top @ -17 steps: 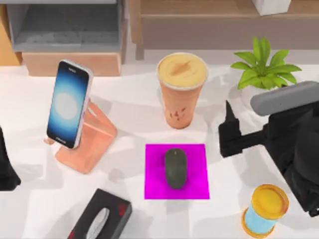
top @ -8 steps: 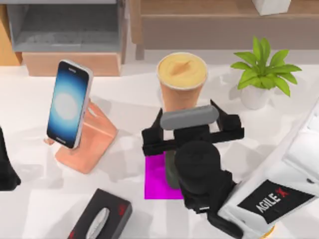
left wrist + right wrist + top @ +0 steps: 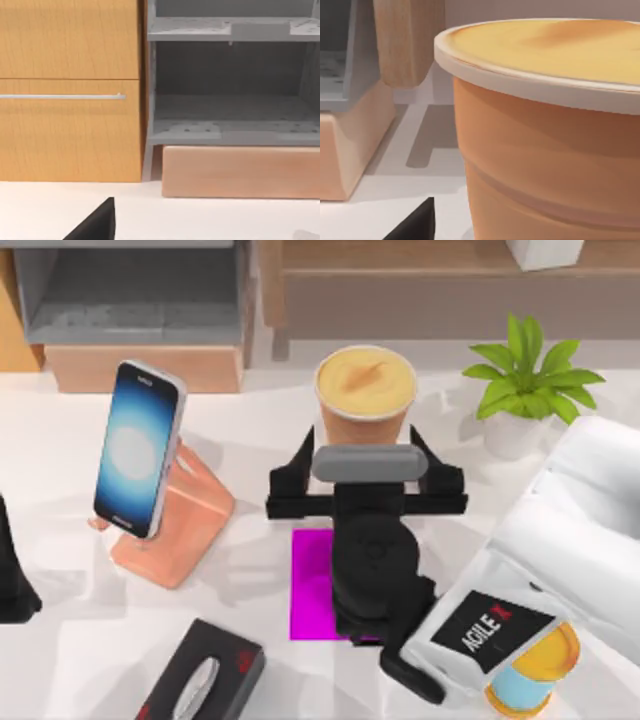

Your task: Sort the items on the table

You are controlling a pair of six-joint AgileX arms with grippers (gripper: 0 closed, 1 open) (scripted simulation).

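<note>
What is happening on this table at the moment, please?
The right gripper hangs over the middle of the table, its jaws spread wide on either side of the orange coffee cup, not closed on it. The right arm hides the mouse on the magenta mat. The phone leans on its stand at the left. The left arm is parked at the left edge.

Right arm hides the mouse and much of the magenta mat [image 3: 310,585]; coffee cup [image 3: 365,400] base hidden.
</note>
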